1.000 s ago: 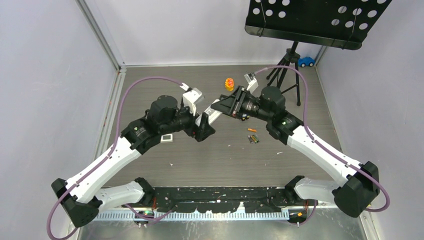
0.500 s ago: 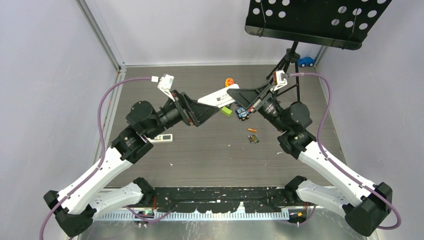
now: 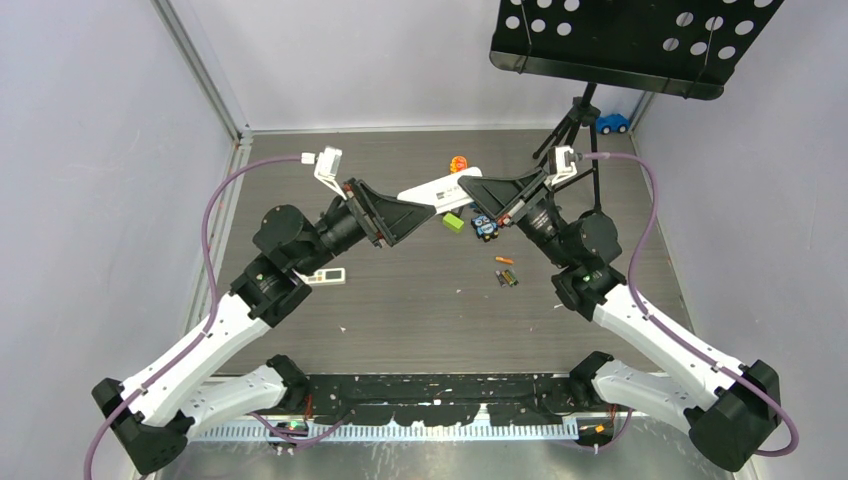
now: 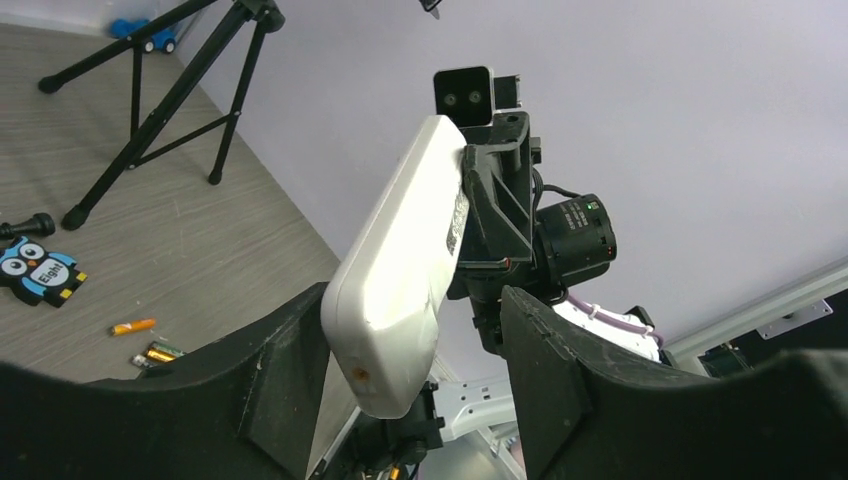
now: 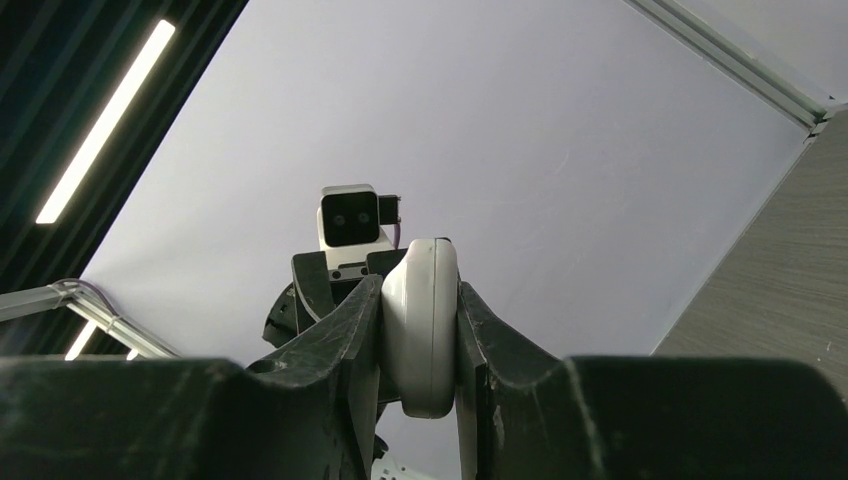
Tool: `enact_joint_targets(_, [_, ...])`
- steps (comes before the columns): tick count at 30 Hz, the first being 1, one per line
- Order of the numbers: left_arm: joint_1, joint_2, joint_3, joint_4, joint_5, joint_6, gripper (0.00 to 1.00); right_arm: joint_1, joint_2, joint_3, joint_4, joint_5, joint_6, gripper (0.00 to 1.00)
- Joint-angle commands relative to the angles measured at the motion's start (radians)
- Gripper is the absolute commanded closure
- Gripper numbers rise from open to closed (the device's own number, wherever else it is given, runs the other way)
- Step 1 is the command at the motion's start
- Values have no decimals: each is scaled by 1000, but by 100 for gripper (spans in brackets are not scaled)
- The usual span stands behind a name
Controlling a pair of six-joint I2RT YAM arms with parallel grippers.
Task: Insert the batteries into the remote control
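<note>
Okay, we see the remote control (image 3: 437, 189) up in the air between both arms, well above the table (image 3: 400, 320). The right gripper (image 3: 473, 184) has it clamped: in the right wrist view both fingers (image 5: 355, 330) press the broad faces of the white body (image 5: 420, 320), with no gap. The left gripper (image 3: 418, 214) straddles the other end with its jaws apart. In the left wrist view the remote (image 4: 400, 270) sits against one finger (image 4: 285, 370), and we see a clear gap to the other. Only a plain white side faces us, so we cannot tell if the battery recess holds anything.

The batteries (image 3: 508, 279) lie loose on the table, under the right arm. A mostly orange one (image 3: 505, 261) lies just beside the dark ones. They also show in the left wrist view (image 4: 150, 350). A smaller white remote (image 3: 325, 276) lies flat by the left arm. A green block (image 3: 455, 222) and a blue owl toy (image 3: 484, 226) lie below the held remote.
</note>
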Motion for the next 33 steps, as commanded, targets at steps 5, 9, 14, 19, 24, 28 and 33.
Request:
enact_joint_targets(5, [18, -9, -12, 78, -46, -51, 44, 3, -8, -15, 125, 10, 27, 88])
enact_joint_targets(9, [41, 3, -25, 106, -15, -95, 53, 2, 4, -22, 155, 3, 42, 88])
enact_joint_targets(14, [80, 23, -46, 170, 44, -179, 60, 3, 21, -27, 184, -14, 52, 88])
enact_joint_targets(19, [120, 56, -68, 242, 106, -260, 64, 3, 34, -36, 188, -16, 55, 88])
enact_joint_targets(24, [140, 81, -84, 295, 153, -298, 85, 2, 38, -46, 186, -10, 58, 88])
enact_joint_targets(28, [141, 82, -91, 291, 164, -276, 100, 1, 28, -43, 121, -3, 36, 82])
enact_joint_targets(33, [151, 59, -70, 114, 156, -146, 100, -4, -33, -11, -140, 30, -92, 27])
